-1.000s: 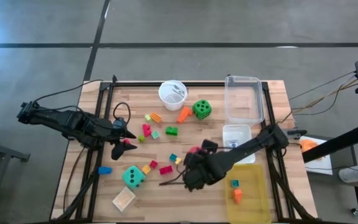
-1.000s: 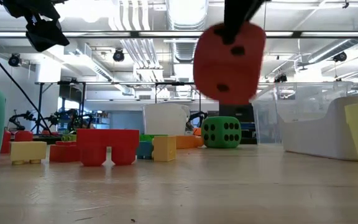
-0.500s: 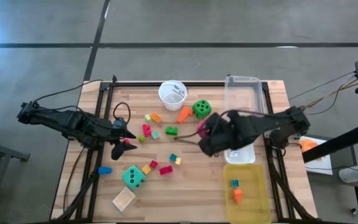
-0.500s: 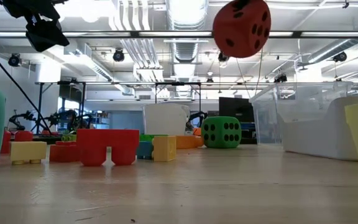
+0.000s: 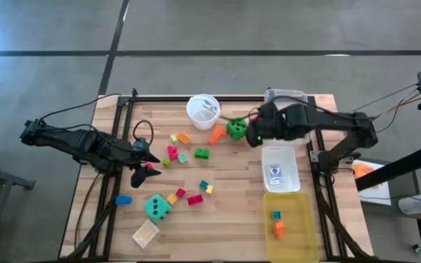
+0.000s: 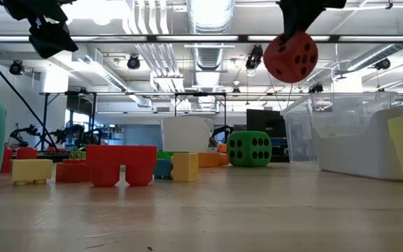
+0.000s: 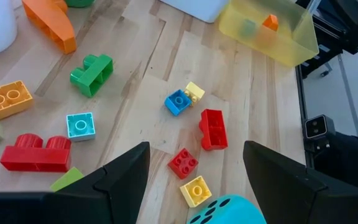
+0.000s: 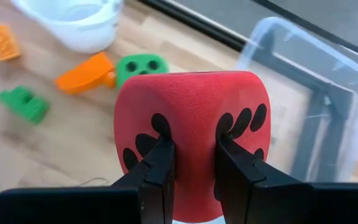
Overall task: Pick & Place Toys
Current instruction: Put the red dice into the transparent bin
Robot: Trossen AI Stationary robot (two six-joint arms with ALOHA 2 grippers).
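One red die [image 8: 191, 140] hangs high over the tabletop [image 5: 225, 212], pinched in the right hand [image 8: 193, 163]; the clear bin [image 5: 286, 98] sits just right of it, upper right. Left hand [image 7: 194, 163] waits half-open, empty.

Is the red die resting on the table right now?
No; in the low view the red die hangs well above the table, pinched between the right gripper's fingers.

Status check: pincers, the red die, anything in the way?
Right pincer shut on red die, airborne beside clear bin. Left pincer open, empty, hovering over loose blocks. Green die sits just below the carry.
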